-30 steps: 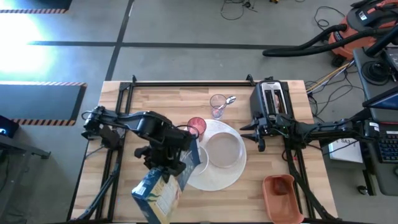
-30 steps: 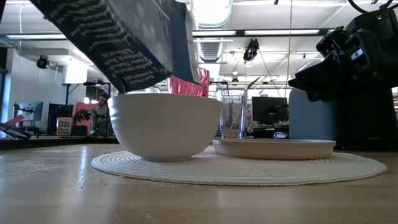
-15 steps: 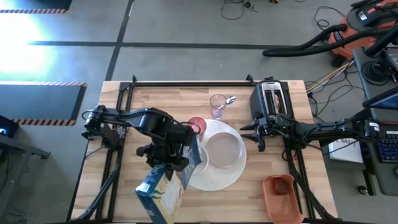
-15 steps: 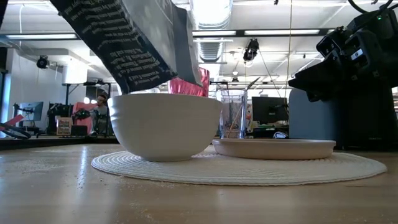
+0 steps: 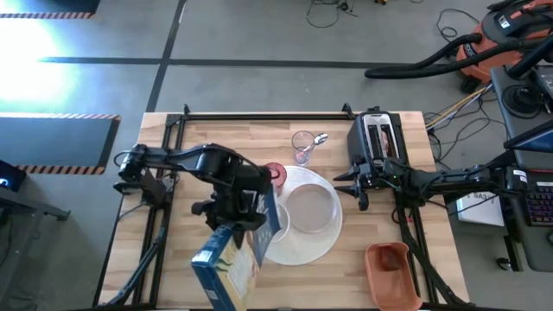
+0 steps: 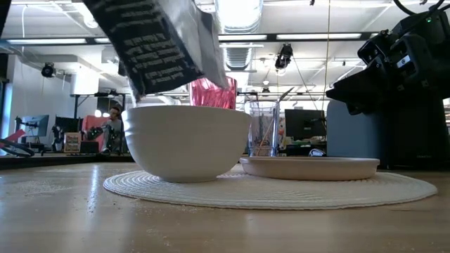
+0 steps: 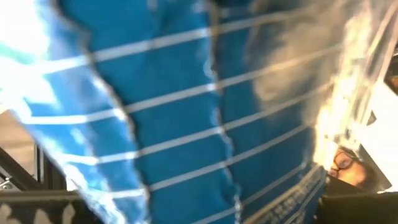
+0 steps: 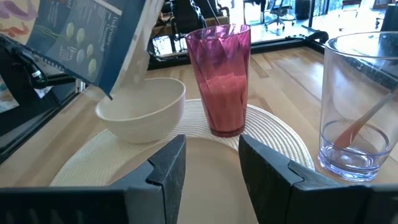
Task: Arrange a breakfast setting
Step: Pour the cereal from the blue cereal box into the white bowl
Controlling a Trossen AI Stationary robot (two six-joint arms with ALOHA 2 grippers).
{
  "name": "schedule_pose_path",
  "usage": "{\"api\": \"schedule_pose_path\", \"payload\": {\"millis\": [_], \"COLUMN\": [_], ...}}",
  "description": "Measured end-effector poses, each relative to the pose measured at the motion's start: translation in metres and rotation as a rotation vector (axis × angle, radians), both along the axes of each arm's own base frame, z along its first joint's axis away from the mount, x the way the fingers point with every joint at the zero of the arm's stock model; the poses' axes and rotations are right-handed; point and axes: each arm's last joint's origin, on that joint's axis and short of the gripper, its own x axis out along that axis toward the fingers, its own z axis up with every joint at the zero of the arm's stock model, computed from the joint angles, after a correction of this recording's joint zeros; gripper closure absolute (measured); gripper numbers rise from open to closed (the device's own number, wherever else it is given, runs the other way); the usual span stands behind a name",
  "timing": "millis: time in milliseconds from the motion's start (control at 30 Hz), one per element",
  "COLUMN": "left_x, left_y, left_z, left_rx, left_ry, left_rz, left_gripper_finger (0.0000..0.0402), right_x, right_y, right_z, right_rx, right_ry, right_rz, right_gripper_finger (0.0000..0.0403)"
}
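I've got the blue printed cardboard cereal box (image 5: 226,269) pinched in my left gripper (image 5: 232,210), tipped mouth-down over the white ceramic bowl (image 6: 186,140) on the round white woven placemat (image 6: 295,190). I reckon this box is light and flexes easily, so a squeeze across its flat faces, near the middle, suits it best. The bowl looks glossy, hard and breakable; the rim is the place to hold it. Just beside it lies the small pale plate (image 6: 309,167). Behind stands the pink translucent cup (image 8: 222,81), likely thin and slippery. Farther off, a clear glass (image 8: 356,106) holds the metal spoon (image 8: 364,121). My right gripper (image 5: 360,186) waits spread by the black toaster (image 5: 377,138).
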Motion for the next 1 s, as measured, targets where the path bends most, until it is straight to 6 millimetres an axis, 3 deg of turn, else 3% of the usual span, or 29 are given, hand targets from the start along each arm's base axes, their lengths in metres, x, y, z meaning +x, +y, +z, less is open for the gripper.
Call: {"api": "schedule_pose_path", "payload": {"millis": [267, 1000], "left_x": [0.004, 0.004], "left_y": [0.009, 0.029], "left_z": [0.003, 0.002], "left_rx": [-0.082, -0.092], "left_ry": [-0.006, 0.043], "left_rz": [0.013, 0.079], "left_gripper_finger": [0.0225, 0.0225], "right_x": [0.0, 0.0], "right_y": [0.0, 0.0], "right_z": [0.0, 0.0], "right_rx": [0.0, 0.0], "right_ry": [0.0, 0.0], "right_rz": [0.0, 0.0], "right_gripper_finger": [0.0264, 0.0264]}}
